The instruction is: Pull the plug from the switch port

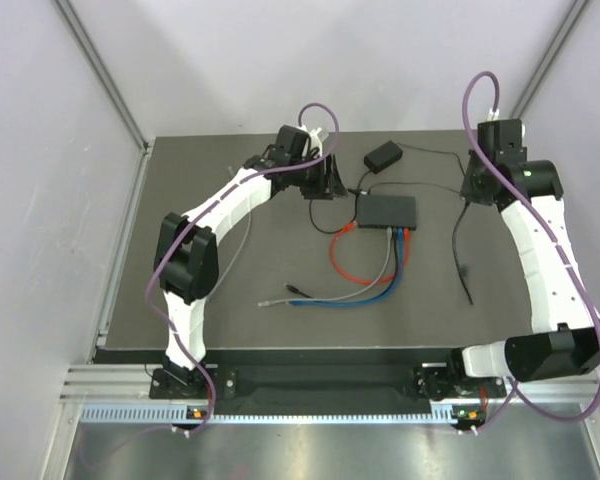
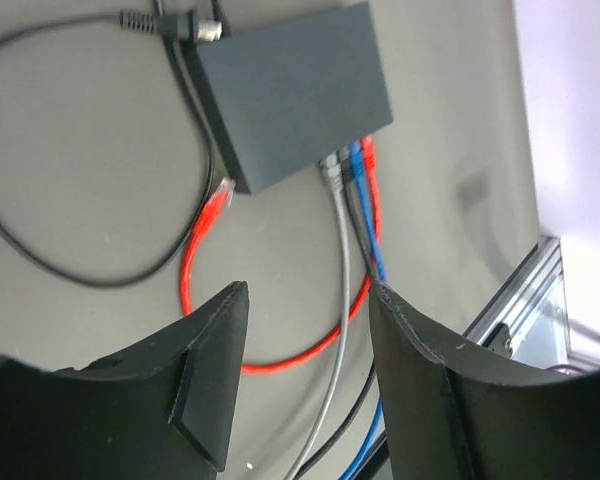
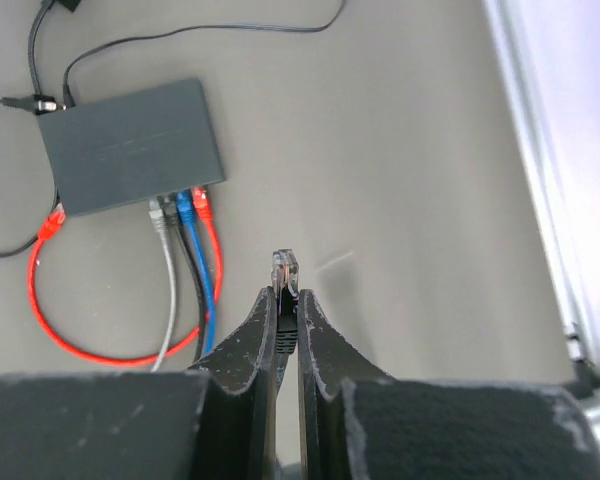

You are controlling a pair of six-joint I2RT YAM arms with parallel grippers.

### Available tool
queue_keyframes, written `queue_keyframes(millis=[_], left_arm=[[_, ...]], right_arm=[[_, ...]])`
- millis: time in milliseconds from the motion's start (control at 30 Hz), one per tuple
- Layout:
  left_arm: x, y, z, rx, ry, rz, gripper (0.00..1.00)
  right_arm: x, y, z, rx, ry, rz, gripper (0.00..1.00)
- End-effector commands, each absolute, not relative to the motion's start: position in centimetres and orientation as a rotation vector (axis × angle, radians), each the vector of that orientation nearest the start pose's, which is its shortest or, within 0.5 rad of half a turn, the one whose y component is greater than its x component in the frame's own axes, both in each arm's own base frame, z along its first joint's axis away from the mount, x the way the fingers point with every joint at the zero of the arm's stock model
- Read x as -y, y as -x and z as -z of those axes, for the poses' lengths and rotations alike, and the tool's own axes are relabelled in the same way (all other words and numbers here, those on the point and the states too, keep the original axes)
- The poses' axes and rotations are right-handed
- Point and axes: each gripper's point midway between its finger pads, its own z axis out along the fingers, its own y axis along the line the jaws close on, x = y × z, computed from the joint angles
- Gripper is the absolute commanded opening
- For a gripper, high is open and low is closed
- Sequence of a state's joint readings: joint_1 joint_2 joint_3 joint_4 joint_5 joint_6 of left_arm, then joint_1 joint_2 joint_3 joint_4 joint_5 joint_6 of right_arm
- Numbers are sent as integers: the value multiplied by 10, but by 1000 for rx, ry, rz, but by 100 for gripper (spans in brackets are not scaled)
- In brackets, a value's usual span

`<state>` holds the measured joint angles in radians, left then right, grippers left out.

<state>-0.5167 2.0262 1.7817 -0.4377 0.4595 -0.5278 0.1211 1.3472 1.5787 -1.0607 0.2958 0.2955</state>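
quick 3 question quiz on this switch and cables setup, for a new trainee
1. True or false: the right gripper is shut on a cable plug, held clear of the switch.
2. Which cable has one end in a switch port and its other end lying loose beside the switch? A grey cable, B red cable, C blue cable.
3. Fill in: the jaws of the left gripper stand ____.
Key: 1 true; 2 B; 3 open.
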Motion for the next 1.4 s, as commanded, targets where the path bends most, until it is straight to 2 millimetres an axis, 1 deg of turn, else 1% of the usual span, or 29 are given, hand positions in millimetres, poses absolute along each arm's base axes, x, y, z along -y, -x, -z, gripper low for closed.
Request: queue_keyframes(millis=[0, 67, 133, 167, 200, 233, 267, 300, 333, 367, 433, 467, 500, 567, 600, 700, 733, 767, 800, 833, 867, 900, 933, 967, 1033, 1067, 1200, 1267, 1367], left_arm=[[343, -407, -174, -2414, -287, 1037, 56], [344, -406, -172, -2418, -295, 1045, 57], [345, -408, -173, -2416, -299, 1057, 56], [347, -409, -173, -2416, -302, 1062, 56], [347, -408, -174, -2416, -307, 1076, 56], [351, -409, -173, -2417, -318, 1092, 56], [351, -409, -173, -2417, -318, 1092, 56], [350, -409, -173, -2419, -316, 1097, 56], [351, -407, -174, -2421, -321, 1111, 56], [351, -405, -171, -2426, -323, 1116, 56], [350, -400, -173, -2420, -328, 1128, 56], [347, -395, -165, -2435, -326, 1129, 56], [348, -394, -164, -2425, -332, 1135, 56], [344, -392, -161, -2442, -326, 1147, 56], [342, -392, -159, -2449, -316, 1152, 56], [339, -394, -159, -2445, -306, 1161, 56], [336, -399, -159, -2445, -294, 1169, 56], [336, -399, -159, -2450, -284, 1189, 55], [335, -401, -159, -2450, -273, 1196, 55], [334, -405, -156, -2454, -262, 1202, 55], [334, -406, -156, -2456, -253, 1211, 55], [334, -407, -156, -2458, -248, 1221, 54], [334, -407, -154, -2461, -246, 1223, 55], [334, -406, -153, -2463, -246, 1225, 55], [335, -405, -148, -2474, -236, 1232, 54], [335, -404, -146, -2477, -233, 1235, 54], [335, -400, -141, -2487, -227, 1251, 54], [335, -400, -139, -2490, -225, 1248, 54], [336, -399, -139, -2495, -221, 1255, 54]], right_arm=[[14, -302, -313, -2285, -372, 227, 0], [18, -293, -316, -2259, -395, 241, 0], [18, -304, -326, -2172, -371, 218, 0], [25, -304, -325, -2140, -386, 252, 0], [29, -318, -337, -2052, -408, 254, 0], [50, -342, -348, -1926, -476, 258, 0], [50, -343, -338, -1948, -475, 266, 0], [49, -354, -338, -1924, -476, 202, 0], [70, -369, -352, -1822, -533, 186, 0], [73, -383, -346, -1828, -540, 150, 0], [90, -402, -350, -1804, -599, 140, 0], [96, -424, -352, -1794, -610, 124, 0], [95, -435, -356, -1777, -619, 67, 0], [113, -457, -371, -1688, -676, 20, 0], [110, -465, -378, -1658, -690, -72, 0], [114, -486, -390, -1601, -720, -152, 0], [118, -487, -386, -1603, -752, -163, 0], [121, -489, -371, -1627, -791, -172, 0], [120, -488, -362, -1625, -839, -220, 0], [128, -484, -351, -1622, -876, -228, 0], [128, -473, -322, -1657, -922, -239, 0], [130, -468, -311, -1648, -970, -260, 0], [141, -460, -300, -1638, -1006, -249, 0], [142, -445, -276, -1670, -1044, -230, 1], [151, -428, -256, -1692, -1076, -188, 3], [149, -413, -239, -1728, -1071, -167, 6], [151, -374, -200, -1835, -1072, -75, 9], [150, -351, -182, -1893, -1097, -9, 17], [149, -325, -169, -1936, -1100, 76, 23]])
